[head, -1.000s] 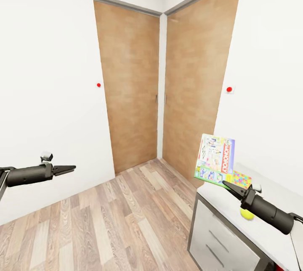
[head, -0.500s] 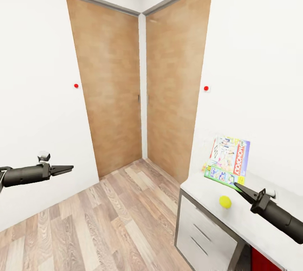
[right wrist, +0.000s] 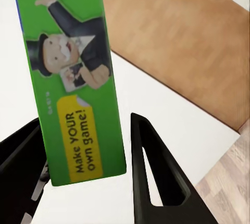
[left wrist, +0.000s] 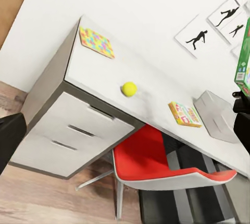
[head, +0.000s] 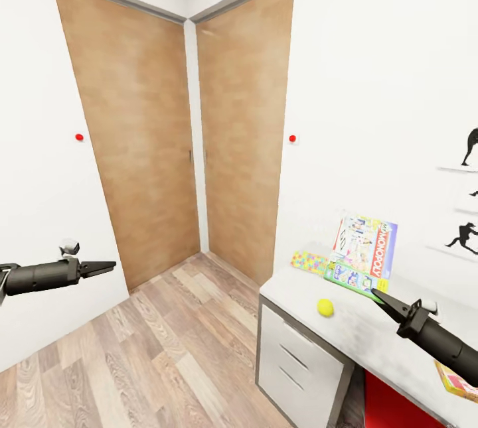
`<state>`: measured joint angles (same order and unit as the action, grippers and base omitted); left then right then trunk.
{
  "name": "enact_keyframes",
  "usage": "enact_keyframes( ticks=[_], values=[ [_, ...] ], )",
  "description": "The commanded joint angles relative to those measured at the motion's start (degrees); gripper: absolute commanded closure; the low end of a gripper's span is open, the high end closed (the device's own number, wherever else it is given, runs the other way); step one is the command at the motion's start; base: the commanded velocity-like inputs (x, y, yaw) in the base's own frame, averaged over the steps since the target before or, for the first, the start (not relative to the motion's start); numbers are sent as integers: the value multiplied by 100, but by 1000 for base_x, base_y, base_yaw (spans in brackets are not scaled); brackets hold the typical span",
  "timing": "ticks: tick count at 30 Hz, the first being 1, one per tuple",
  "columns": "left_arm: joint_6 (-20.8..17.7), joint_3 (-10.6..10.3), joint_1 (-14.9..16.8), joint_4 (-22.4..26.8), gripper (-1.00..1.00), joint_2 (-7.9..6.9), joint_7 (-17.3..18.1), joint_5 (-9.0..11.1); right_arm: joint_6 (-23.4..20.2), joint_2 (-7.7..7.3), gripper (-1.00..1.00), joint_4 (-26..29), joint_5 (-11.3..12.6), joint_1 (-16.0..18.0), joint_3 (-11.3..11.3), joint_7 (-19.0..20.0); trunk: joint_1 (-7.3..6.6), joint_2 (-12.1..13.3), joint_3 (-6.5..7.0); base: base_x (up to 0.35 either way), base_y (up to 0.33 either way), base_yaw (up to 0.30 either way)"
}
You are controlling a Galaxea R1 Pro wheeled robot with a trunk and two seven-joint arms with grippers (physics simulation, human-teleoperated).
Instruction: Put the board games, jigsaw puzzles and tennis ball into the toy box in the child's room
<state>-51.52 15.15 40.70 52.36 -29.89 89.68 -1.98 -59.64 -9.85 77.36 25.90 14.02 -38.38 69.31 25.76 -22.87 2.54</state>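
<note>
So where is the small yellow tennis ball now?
In the head view the small yellow tennis ball lies on the white desk, at the right, just before the right gripper.

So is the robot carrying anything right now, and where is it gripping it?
Yes: the right end effector holds the Monopoly board game upright by its bottom edge. The left end effector holds nothing.
</note>
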Motion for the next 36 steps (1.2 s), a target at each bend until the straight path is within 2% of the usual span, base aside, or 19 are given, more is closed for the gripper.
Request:
enact_keyframes(
  ticks=[1, 21, 28, 36],
  values=[
    [-60, 5, -1, 2, -100, 1, 32, -22, -36, 1, 100, -7, 20, 5, -6, 21, 2, -5, -2, 0, 0, -281],
    [-62, 5, -1, 2, -100, 38, 32, -45, -36, 1, 100, -53, 27, 6, -25, 42, 2, -5, -14, 0, 0, -279],
    [-63, 5, -1, 2, -100, 40, 32, -51, -36, 15, 100, -56, 29, 4, -216, 47, 2, -5, -48, 0, 0, -250],
    [-68, 5, -1, 2, -100, 44, 32, -56, -36, 29, 100, -62, 29, 4, -262, 47, 2, -5, -91, 0, 0, -243]
  ],
)
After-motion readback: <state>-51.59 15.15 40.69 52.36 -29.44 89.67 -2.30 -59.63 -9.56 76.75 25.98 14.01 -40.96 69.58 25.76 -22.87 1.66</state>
